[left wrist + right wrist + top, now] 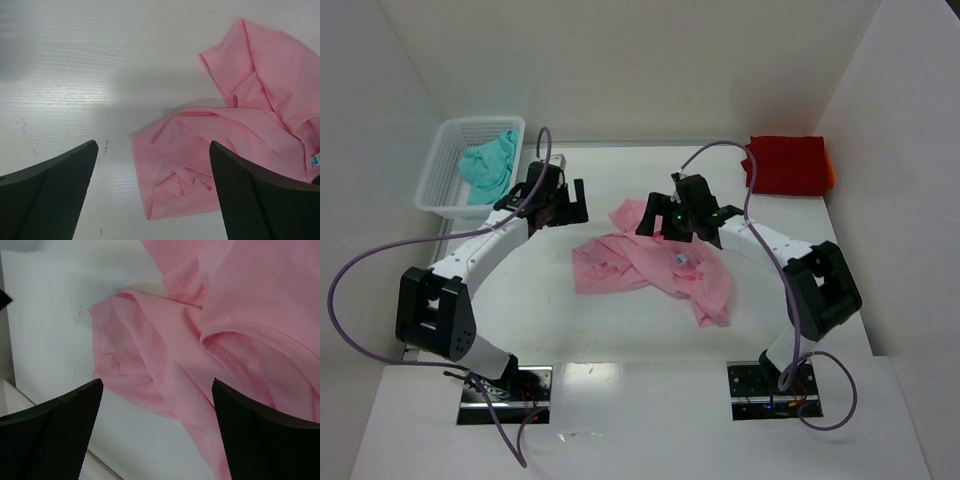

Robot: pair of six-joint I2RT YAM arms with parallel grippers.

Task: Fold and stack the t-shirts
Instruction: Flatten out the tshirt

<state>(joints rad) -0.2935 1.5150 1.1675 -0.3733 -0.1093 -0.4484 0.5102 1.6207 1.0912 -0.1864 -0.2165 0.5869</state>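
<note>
Arm bases [505, 385] sit at the near edge of the worktop [520, 290], one each side; both arms reach inward toward the middle.

- Left tool [563, 212]: fingers spread wide, nothing between them. It hangs over bare worktop just beside the left edge of the pink t-shirt [650, 265]. The left wrist view shows a bunched cloth corner below and between the fingers, not touched.
- Right tool [680, 228]: fingers also spread, pinching nothing. It hovers above the upper middle of the pink cloth. The right wrist view shows a hemmed, neck-like edge and loose folds under it.
- Pink t-shirt: mid-worktop, between the two tools, crumpled and twisted. One part is flung toward the far side and a longer part trails toward the near right. Not spread flat, no clean fold.
- Red t-shirt [788, 165]: far right corner, a flat squared-off block. Looks folded and set down as the base of the stack.
- Teal t-shirt [488, 165]: heaped in the white mesh basket [432, 175] at far left, lying within its rim. Looks untouched.

Progress, my reading: about one shirt of three is done. The pink one is in hand but at its very start; it needs flattening, folding, then carrying onto the red. The teal shirt comes after, out of the basket.
</note>
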